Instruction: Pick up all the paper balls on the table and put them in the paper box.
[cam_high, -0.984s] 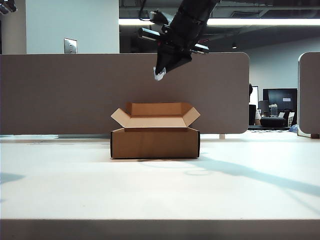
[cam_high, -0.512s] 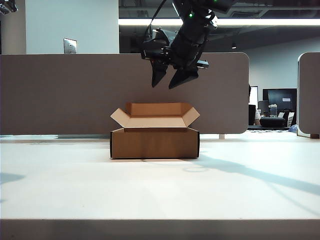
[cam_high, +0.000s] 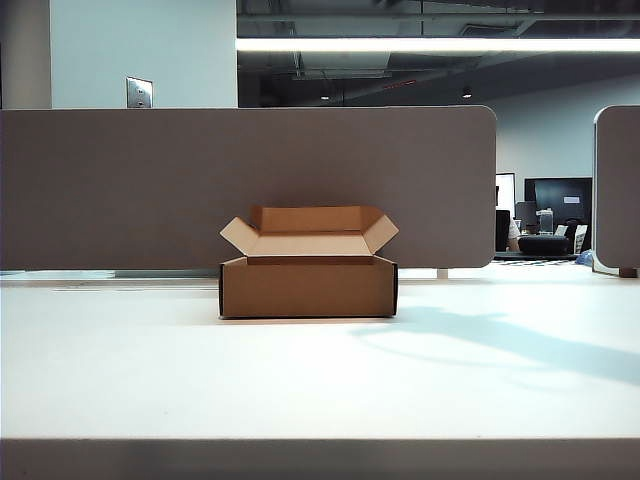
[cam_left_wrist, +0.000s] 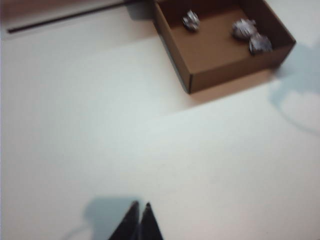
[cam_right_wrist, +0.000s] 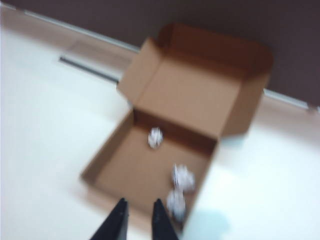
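The paper box (cam_high: 308, 287) stands open at the middle of the table (cam_high: 300, 390), its flaps spread; neither gripper shows in the exterior view, and the box walls hide its contents there. Three paper balls (cam_left_wrist: 191, 20) (cam_left_wrist: 243, 28) (cam_left_wrist: 260, 44) lie inside the paper box (cam_left_wrist: 235, 67). My left gripper (cam_left_wrist: 140, 206) is shut and empty, over bare table well to the side of the box. My right gripper (cam_right_wrist: 140, 202) moves up and back, high in front of the box, open a little with nothing between its fingers. Ahead of it lie the paper balls (cam_right_wrist: 156, 137) (cam_right_wrist: 183, 176) (cam_right_wrist: 176, 202).
A grey-brown partition panel (cam_high: 120, 190) runs behind the box, and a second panel (cam_high: 618, 190) stands at the far right. An arm's shadow (cam_high: 520, 345) falls across the table's right side.
My right gripper held a paper ball above the box, opened and let it go, then rose out of the exterior view. The box has not moved.
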